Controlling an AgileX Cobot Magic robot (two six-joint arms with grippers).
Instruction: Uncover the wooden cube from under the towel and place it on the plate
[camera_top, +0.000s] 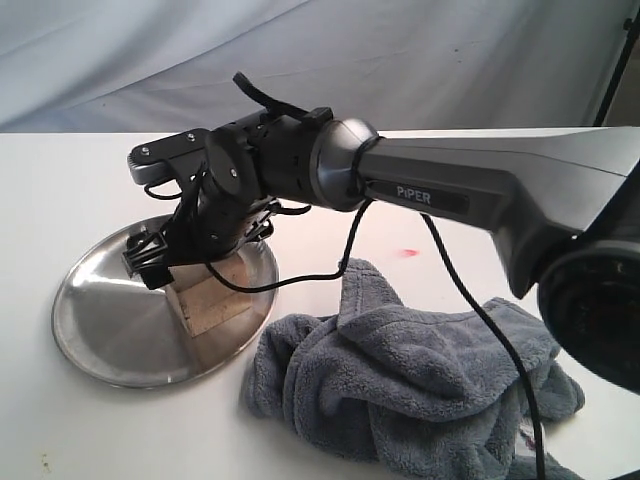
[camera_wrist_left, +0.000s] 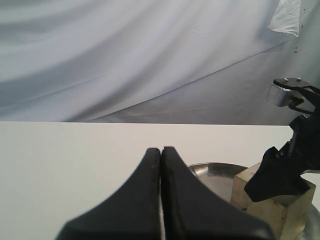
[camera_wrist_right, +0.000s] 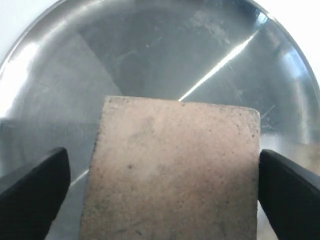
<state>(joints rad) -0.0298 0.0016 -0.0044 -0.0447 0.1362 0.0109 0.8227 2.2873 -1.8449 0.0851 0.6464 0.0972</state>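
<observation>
Sole entry: the word "PiPER", pale capitals with a small i, printed on a dark inset strip (camera_top: 430, 197); the strip is set along the side of the right arm's grey casing (camera_top: 520, 165), just behind the rounded wrist joint (camera_top: 340, 160); seen in the exterior view only; both wrist views carry no legible lettering.

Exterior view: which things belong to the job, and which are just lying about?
Job:
wooden cube, on the plate
plate
towel, heaped beside the plate
right gripper, open around the cube

Lying about:
red mark on the table
white backdrop sheet
</observation>
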